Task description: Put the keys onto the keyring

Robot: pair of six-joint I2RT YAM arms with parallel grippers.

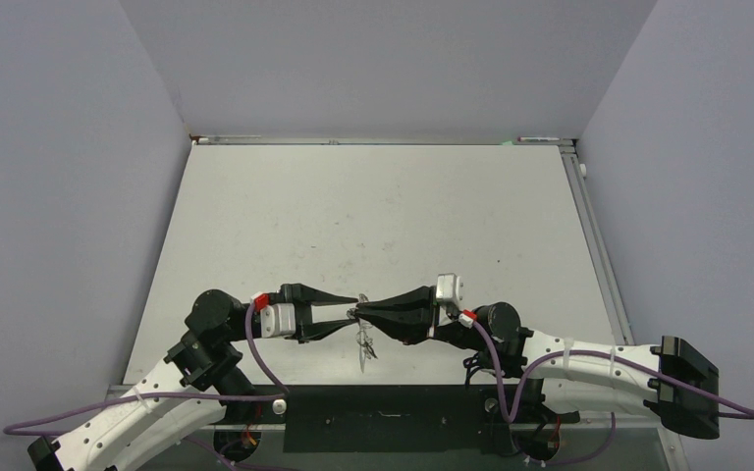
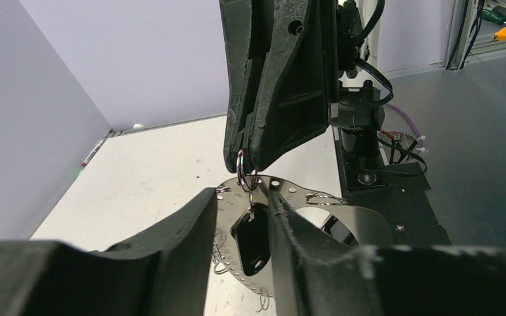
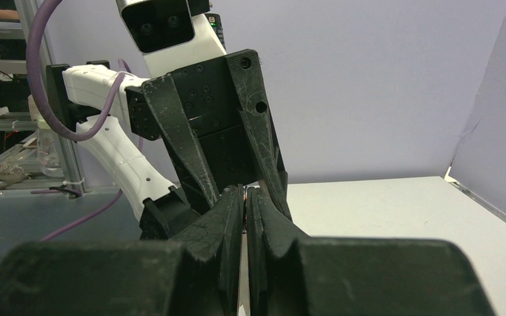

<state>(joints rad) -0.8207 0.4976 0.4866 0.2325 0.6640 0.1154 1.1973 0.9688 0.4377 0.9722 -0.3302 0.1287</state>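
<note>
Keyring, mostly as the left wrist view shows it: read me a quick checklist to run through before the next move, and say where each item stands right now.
1. Right pincer shut on the small ring: ok.
2. Left pincer open, one finger on either side of the key: ok.
3. Key clear of both left fingers: cannot tell.
4. Key threaded onto the small ring: ok.
5. Keyring up at the pincer tips, not dropped: ok.
</note>
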